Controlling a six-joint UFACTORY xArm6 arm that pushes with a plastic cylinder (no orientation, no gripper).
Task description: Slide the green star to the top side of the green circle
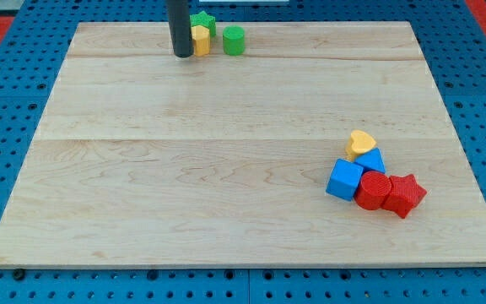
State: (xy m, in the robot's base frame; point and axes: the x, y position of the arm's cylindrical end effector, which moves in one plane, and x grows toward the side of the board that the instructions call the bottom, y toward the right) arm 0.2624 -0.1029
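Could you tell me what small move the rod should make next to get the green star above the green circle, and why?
Probably a short push toward the view's right. My tip sits at the view's left of the yellow block, which touches the green star. The green circle lies right of both, so the star, already slightly higher, mainly needs to travel rightward, though the yellow block may come along.

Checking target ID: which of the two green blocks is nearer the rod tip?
The green star: it sits just right of my tip, beside a yellow block. The green circle is farther right.
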